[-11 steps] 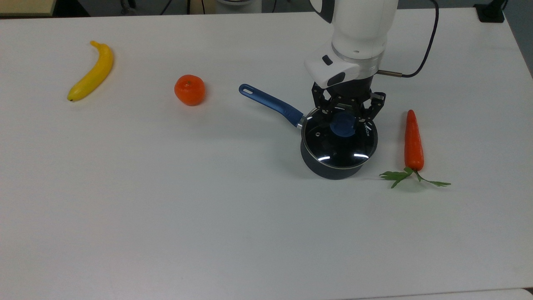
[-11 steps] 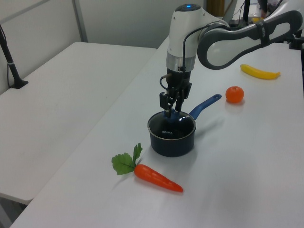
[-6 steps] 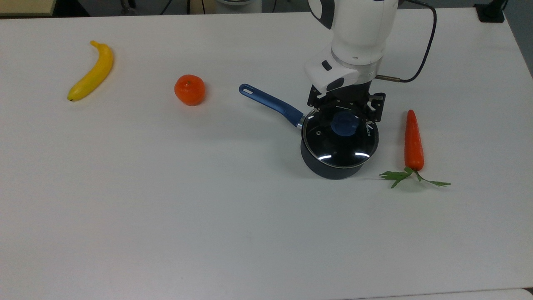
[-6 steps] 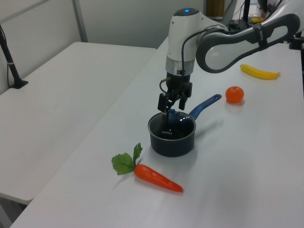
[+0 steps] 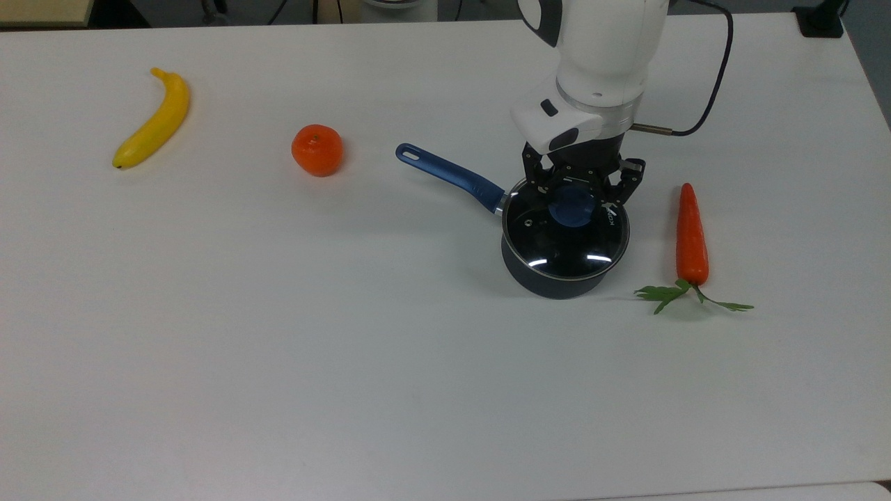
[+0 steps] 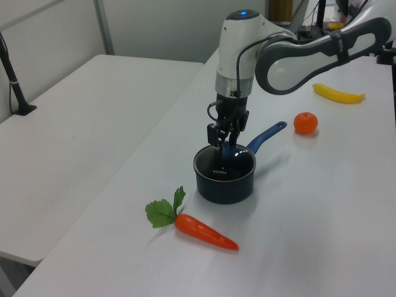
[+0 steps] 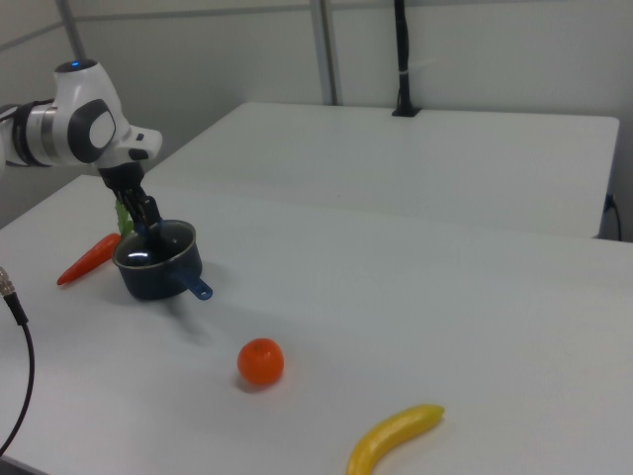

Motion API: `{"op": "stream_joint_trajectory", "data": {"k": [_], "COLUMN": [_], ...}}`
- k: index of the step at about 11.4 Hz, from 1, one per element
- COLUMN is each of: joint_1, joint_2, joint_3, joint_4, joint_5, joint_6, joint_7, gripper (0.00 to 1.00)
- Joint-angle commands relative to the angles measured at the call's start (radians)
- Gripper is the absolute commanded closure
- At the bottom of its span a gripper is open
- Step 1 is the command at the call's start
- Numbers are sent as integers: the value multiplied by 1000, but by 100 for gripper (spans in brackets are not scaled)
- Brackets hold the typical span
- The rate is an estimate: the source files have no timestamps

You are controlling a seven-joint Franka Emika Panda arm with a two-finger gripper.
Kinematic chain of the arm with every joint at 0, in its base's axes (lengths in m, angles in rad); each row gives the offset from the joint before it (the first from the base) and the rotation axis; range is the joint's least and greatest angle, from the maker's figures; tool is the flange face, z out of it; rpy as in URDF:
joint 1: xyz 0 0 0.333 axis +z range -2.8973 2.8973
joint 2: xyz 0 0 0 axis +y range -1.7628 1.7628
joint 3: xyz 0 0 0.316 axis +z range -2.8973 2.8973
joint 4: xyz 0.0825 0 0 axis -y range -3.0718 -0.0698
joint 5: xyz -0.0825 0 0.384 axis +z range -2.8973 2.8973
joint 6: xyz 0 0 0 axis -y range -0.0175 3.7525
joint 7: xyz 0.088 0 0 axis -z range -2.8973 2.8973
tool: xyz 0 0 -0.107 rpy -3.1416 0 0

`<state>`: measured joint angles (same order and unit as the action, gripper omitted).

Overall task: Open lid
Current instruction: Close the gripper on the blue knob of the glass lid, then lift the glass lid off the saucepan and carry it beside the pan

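The lid (image 5: 565, 236) sits on the dark saucepan (image 5: 553, 282), right of centre on the white desk (image 5: 348, 348) in the top view. The hand (image 5: 580, 197) hangs directly over the lid, its fingers standing either side of the blue knob (image 5: 571, 207); whether they grip it I cannot tell. A carrot (image 5: 691, 236) lies just right of the pan
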<state>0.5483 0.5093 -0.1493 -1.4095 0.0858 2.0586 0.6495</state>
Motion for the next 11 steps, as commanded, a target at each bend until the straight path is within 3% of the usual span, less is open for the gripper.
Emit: {"op": "stream_joint_trajectory", "data": {"k": [1,5,7,11], "joint_1": [27,12,-63,-255], "joint_2": [8,-75,-109,-127], "joint_3": [-7,-22,-23,-22], "joint_4": [10,6,7,-26], "joint_5": [-1,-5,-18,-15], "joint_6": [0,-15,-53,-106], "joint_7": [12,2,-8,-170], "gripper": [62,64,64,64]}}
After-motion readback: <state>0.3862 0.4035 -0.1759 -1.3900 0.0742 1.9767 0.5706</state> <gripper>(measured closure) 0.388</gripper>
